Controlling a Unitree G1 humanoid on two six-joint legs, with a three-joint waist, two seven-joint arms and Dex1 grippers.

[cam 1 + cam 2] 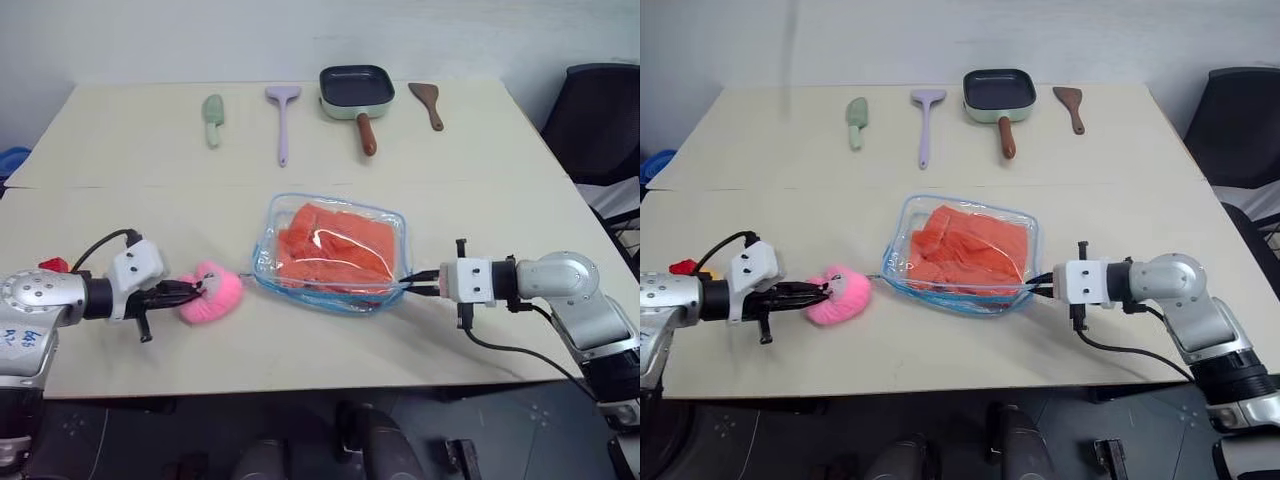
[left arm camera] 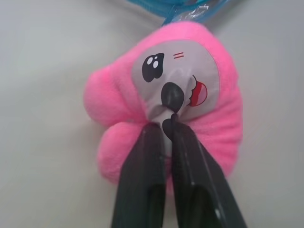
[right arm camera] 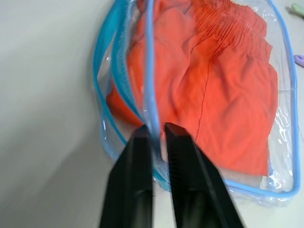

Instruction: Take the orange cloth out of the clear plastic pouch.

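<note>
Left gripper (image 1: 196, 290) is at the pink plush toy (image 1: 214, 292); wrist view shows its fingers (image 2: 142, 171) nearly together, pinching a fold of the toy's grey face patch, so it's grasping the toy. The toy sits just beside the left end of the clear plastic pouch (image 1: 385, 221) and looks tethered to it by a blue strand, so my guess is the left arm is pulling that end as an anchor. The orange cloth (image 1: 335, 248) is fully inside the pouch, mid-table, gathered hem visible through the plastic. Right gripper (image 1: 408, 283) is at the pouch's right end; wrist view has its fingers (image 3: 135, 180) narrowly parted around the light-blue edging, gripping it or about to, can't call contact for sure. Probably both arms are tensioning the pouch to open it; the cloth isn't out yet. Utensils and pan (image 1: 356, 92) along the far edge are untouched. No brands or readable text on anything; the toy has a printed face only.
</note>
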